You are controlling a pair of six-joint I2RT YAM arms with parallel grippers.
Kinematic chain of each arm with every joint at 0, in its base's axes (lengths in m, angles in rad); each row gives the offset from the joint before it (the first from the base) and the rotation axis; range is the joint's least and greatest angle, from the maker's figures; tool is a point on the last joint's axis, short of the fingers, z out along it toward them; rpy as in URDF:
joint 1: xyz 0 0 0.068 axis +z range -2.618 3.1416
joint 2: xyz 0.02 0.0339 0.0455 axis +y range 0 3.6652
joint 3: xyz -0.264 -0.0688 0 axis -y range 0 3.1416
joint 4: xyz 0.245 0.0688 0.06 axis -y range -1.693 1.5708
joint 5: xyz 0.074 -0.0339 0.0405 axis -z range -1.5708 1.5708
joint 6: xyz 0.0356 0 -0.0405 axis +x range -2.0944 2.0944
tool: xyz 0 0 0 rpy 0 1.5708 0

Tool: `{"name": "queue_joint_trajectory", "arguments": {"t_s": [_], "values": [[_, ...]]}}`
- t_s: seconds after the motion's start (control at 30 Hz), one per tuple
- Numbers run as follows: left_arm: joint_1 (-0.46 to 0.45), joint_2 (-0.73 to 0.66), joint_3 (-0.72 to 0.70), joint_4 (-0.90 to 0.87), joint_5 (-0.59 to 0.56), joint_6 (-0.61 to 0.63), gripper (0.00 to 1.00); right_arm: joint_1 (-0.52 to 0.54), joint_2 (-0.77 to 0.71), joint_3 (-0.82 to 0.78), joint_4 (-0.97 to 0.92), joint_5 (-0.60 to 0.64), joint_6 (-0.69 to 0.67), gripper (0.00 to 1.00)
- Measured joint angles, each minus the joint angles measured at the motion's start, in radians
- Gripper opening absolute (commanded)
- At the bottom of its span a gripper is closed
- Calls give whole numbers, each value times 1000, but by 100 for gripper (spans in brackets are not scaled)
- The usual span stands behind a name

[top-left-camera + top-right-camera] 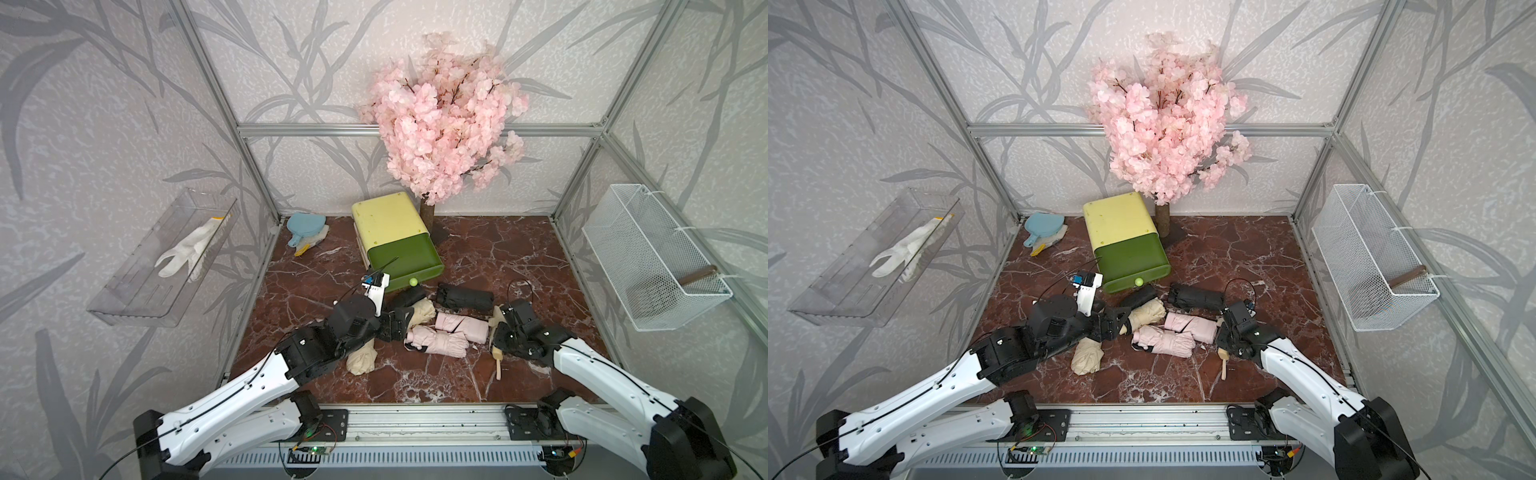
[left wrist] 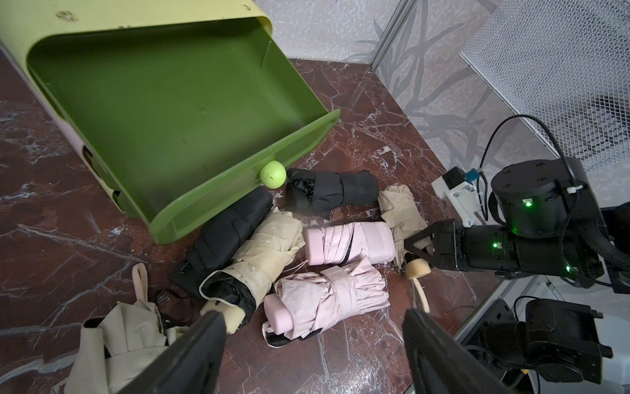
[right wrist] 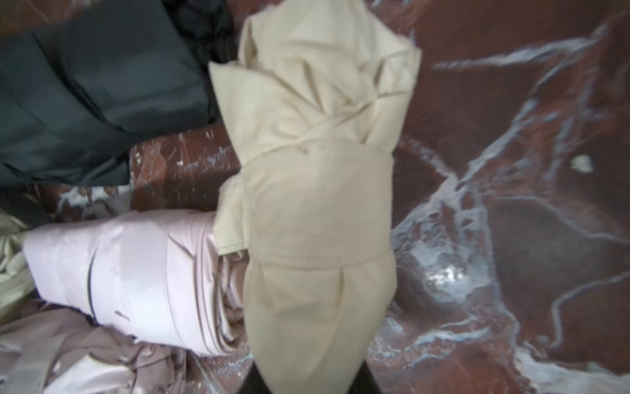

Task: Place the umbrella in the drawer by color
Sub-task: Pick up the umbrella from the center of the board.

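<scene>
Since right gripper [image 2: 417, 244] jaws grip the beige umbrella [image 3: 317, 204] on the bench [image 3: 511, 238] against a pink umbrella [image 3: 136, 273], lift straight up before swinging to the drawer [image 2: 238, 186]; left gripper [image 2: 313, 317] jaws gape empty.

Glossy, veined red marble-look tabletop [image 1: 490, 249]; smooth green plastic drawer [image 2: 163, 112] (a few small marks inside); beige umbrella [image 3: 317, 204] in matt, creased cloth; white wire-mesh metal basket [image 1: 648, 266].

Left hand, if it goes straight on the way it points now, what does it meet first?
Likely the rumpled pink umbrella, which lies straight ahead of the open left hand; the depth is unclear.
</scene>
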Motion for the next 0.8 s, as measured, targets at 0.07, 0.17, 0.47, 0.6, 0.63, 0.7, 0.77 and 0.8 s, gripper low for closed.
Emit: {"name": "queue_joint_trajectory", "arguments": {"t_s": [0.07,0.17,0.47,0.6,0.63,0.7,0.77,0.8], "values": [[-13,2,10,3,-5,0,86,0,-58,11,-71,29,-8,3],[-27,2,30,13,-11,0,86,0,-187,77,-202,77,-29,3],[-42,47,96,94,-2,-3,86,40,-334,301,-183,-116,-187,4],[-44,76,101,180,21,-15,89,178,-324,267,3,-245,-230,4],[-47,84,102,204,23,-23,90,224,-317,259,56,-261,-244,4],[-55,101,102,254,27,-39,99,314,-297,249,163,-283,-272,4],[-66,118,103,297,26,-53,100,393,-267,248,276,-300,-301,4],[-71,126,103,311,22,-58,100,414,-255,248,319,-309,-310,4]]}}
